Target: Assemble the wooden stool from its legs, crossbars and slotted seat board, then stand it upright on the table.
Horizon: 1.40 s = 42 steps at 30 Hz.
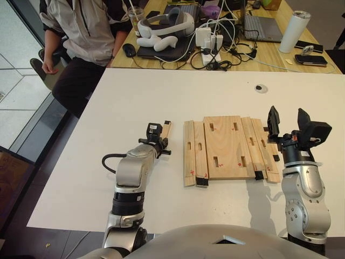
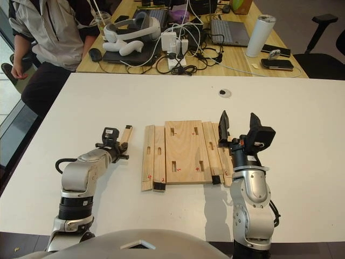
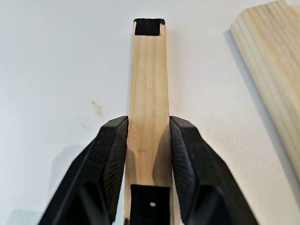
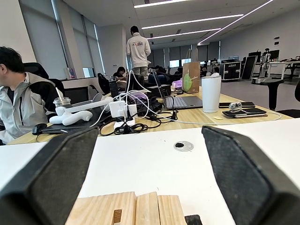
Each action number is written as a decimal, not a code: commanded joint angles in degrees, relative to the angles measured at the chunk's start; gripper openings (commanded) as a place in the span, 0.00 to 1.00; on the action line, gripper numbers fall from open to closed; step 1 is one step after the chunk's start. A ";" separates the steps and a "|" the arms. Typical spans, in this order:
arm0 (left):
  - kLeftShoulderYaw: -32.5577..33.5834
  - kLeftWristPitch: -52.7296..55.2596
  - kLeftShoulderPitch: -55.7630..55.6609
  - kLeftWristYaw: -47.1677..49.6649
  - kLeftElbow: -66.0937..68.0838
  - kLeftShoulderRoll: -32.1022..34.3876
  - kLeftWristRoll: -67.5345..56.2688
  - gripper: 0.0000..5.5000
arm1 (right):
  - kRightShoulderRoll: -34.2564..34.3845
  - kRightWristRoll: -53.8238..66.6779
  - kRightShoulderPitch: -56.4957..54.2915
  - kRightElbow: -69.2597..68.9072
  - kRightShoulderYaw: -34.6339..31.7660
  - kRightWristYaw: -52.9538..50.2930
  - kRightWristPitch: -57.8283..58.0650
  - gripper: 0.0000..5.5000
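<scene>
L gripper (image 3: 149,127) pinching crossbar (image 3: 149,70) at near end, btwn table (image 1: 135,97) left edge & seat board (image 1: 226,147); lift level, no twist. R gripper (image 1: 289,123) spread, empty.

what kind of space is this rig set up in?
Looks like an open-plan office or lab. Behind the white table sits a wooden desk crowded with a laptop, a headset and tangled cables; the right wrist view shows ceiling strip lights and further workstations.

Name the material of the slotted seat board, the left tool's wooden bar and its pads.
The slotted seat board: pale, unfinished-looking wood, grain visible. The wooden bar in the left tool: same light wood, straight grain, black at both ends. Its pads: black, matte, textured, likely rubber or plastic.
</scene>
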 commanded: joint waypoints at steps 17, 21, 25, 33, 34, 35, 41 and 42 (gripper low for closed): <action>-9.53 -51.12 -9.13 -9.32 -11.66 12.40 6.59 0.23 | -22.38 53.62 -28.06 13.46 -15.78 19.45 32.66 0.75; -17.51 -53.74 -9.00 -10.80 -13.70 9.72 9.11 0.23 | -24.59 57.71 -33.42 17.84 -14.31 22.60 35.47 0.75; -21.38 -54.92 -10.76 -10.28 -12.77 6.42 11.19 0.23 | -23.80 58.17 -36.59 20.06 -11.72 24.66 36.41 0.75; -24.44 -55.23 -12.30 -10.42 -11.51 2.80 13.62 0.23 | -22.39 59.18 -40.56 21.11 -8.31 27.23 36.93 0.75; -24.61 -55.34 -12.09 -10.53 -11.50 2.76 13.84 0.23 | -22.57 59.04 -41.09 21.45 -8.19 27.58 36.93 0.75; -24.80 -55.55 -11.78 -10.68 -11.48 2.86 14.07 0.23 | -22.87 59.02 -41.85 21.95 -8.20 28.06 37.04 0.75; -25.09 -56.58 -10.65 -11.26 -11.28 3.53 14.99 0.23 | -25.01 57.95 -45.37 25.02 -8.51 31.14 37.49 0.61; -24.99 -56.72 -10.60 -11.31 -11.21 3.61 15.10 0.23 | -25.36 57.77 -45.65 25.28 -8.40 31.88 37.63 0.59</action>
